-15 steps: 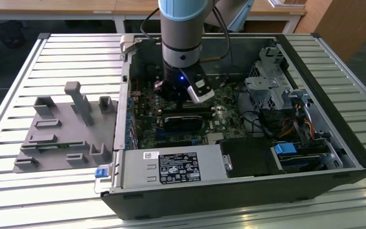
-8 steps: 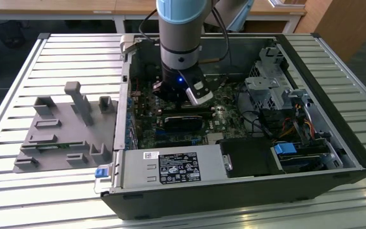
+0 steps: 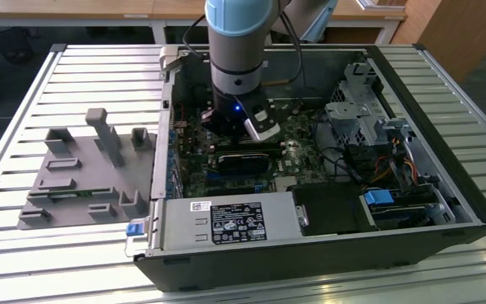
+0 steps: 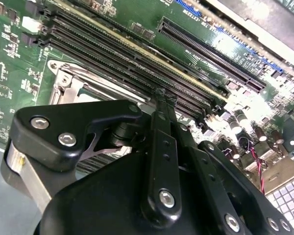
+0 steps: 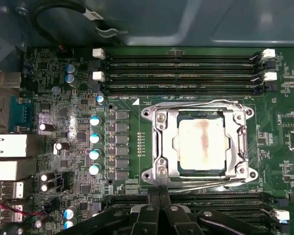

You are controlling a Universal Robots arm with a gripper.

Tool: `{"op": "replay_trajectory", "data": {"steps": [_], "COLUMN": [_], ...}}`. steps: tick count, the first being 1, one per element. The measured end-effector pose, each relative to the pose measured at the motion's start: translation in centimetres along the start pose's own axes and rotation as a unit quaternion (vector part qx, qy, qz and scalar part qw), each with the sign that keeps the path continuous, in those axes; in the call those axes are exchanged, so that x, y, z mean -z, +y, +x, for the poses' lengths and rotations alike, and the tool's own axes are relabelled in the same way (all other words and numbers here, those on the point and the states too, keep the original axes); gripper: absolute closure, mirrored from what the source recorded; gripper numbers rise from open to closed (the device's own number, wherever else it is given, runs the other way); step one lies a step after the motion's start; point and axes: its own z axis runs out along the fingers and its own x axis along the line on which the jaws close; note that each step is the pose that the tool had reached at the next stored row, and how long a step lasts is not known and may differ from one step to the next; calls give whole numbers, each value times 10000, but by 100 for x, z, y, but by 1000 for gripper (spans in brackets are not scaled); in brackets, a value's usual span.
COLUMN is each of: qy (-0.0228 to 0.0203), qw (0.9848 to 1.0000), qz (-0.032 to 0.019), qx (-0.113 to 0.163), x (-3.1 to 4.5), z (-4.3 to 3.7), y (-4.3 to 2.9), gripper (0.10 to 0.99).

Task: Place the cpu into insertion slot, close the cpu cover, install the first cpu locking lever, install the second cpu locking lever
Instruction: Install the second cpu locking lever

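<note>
First wrist view showed cpu (image 5: 202, 145) seated under cover (image 5: 161, 142), gripper (image 5: 159, 192) fingers closed, empty; levers likely needed straight, gentle pushes.

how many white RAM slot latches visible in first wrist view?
5: two on the upper bank's one end, two on its other, one beside the gripper. More may be hidden.
</note>
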Motion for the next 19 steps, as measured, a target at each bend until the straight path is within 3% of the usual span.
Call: {"op": "replay_trajectory", "data": {"steps": [8,19], "qy": [2,2], "qw": [10000,9999], "qz": [-93,-113], "qx": [-2,-3], "x": [-25,-44], "z": [6,32], "y": [2,26], "gripper": [980,980]}}
